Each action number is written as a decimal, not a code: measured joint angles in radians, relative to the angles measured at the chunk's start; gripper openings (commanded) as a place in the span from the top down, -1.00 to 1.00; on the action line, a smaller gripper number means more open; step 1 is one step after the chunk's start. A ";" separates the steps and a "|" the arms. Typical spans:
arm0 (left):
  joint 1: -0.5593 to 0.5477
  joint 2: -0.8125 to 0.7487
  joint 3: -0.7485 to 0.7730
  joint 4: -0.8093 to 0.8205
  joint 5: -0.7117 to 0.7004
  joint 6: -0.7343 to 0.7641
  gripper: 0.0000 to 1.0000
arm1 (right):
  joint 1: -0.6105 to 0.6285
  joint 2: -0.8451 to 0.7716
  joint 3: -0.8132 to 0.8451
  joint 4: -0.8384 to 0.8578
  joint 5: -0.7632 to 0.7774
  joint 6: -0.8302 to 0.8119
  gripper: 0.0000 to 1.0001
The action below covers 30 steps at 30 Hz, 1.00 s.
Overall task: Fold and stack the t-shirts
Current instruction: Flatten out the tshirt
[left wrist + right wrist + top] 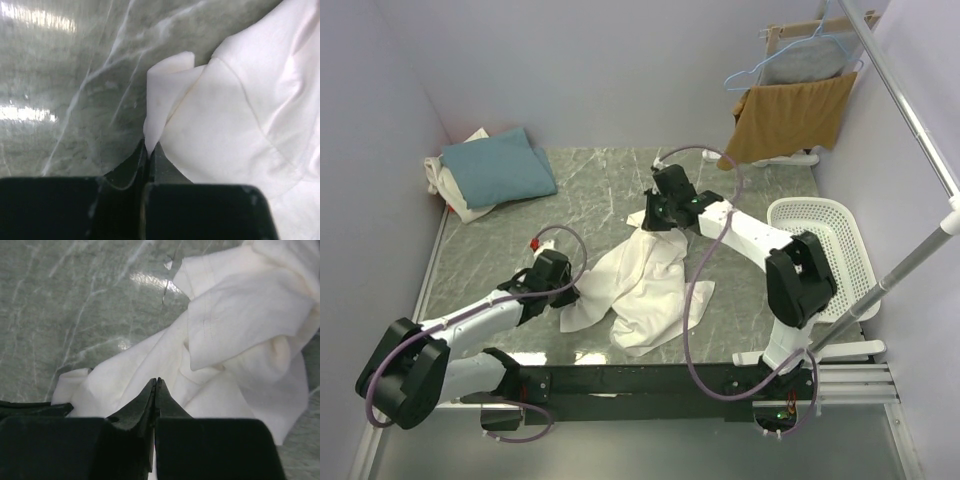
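Left gripper pinched shut on an edge fold of the off-white t-shirt, crumpled at frame centre | right gripper closed, empty | risk: thin pinch slips when lifted, shirt bunches

A grey marbled desk fills the centre. At upper right, a tan cloth hangs over a rack, beside a grey garment on a blue hanger. A white basket sits at right.
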 measured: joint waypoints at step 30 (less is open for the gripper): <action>0.148 0.380 0.626 -0.111 -0.048 0.186 0.98 | 0.267 -0.045 -0.080 -0.056 0.208 -0.235 -0.59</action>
